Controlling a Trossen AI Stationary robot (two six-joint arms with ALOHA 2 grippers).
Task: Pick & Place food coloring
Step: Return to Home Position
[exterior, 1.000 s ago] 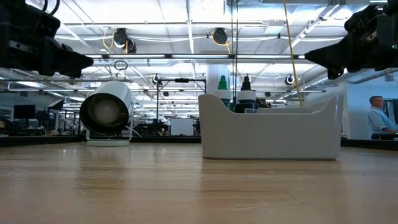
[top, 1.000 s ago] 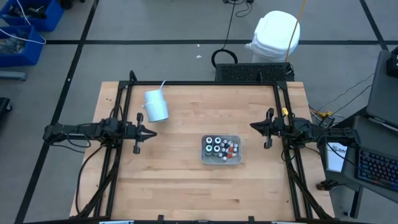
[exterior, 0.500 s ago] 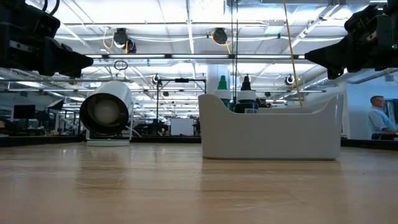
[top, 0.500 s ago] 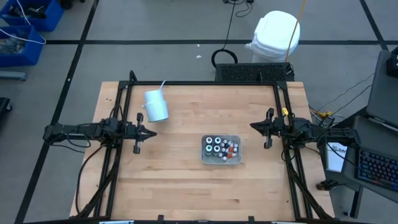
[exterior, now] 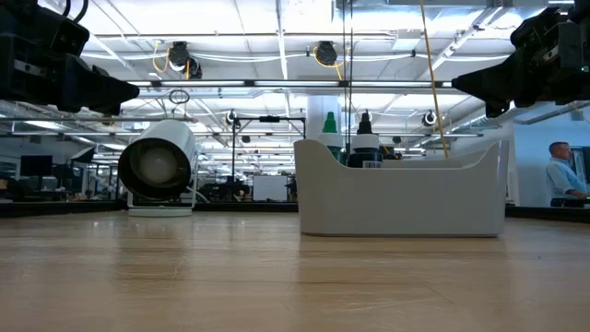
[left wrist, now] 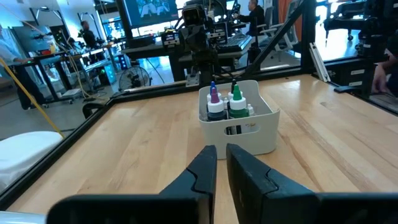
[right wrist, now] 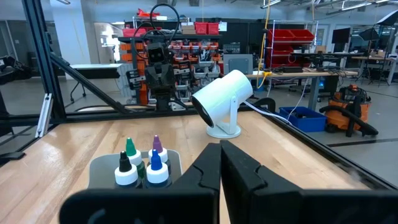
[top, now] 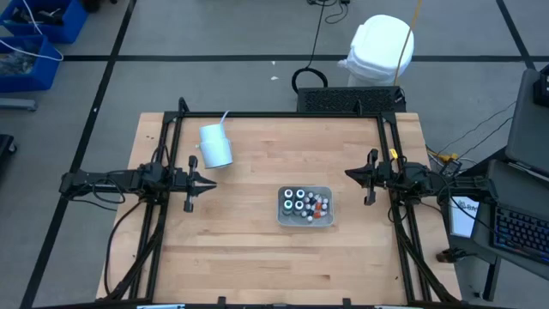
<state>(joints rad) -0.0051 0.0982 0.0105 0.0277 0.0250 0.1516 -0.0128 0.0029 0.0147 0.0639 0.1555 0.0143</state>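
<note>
Plainly, little is left to spoil, though a few things could. The food coloring stands packed upright inside the bin, and in the low view several pointed caps rise above the bin's rim. The right gripper hangs near the bin, off its right side and raised above the surface, with its fingers pressed together and holding nothing. The left gripper hangs well apart from the bin on its left side, its fingers drawn to a narrow slit and likewise empty.

The likeliest trouble, I judge, lies with the right arm, as it is the closer one. If it dips or swings toward the bin while folding away, it could clip a wall, slide the light bin and tip the crowded bottles. The white cup-like object lies beyond the left gripper, farther from the bin, so a careless sweep by that arm might roll it across the surface.
</note>
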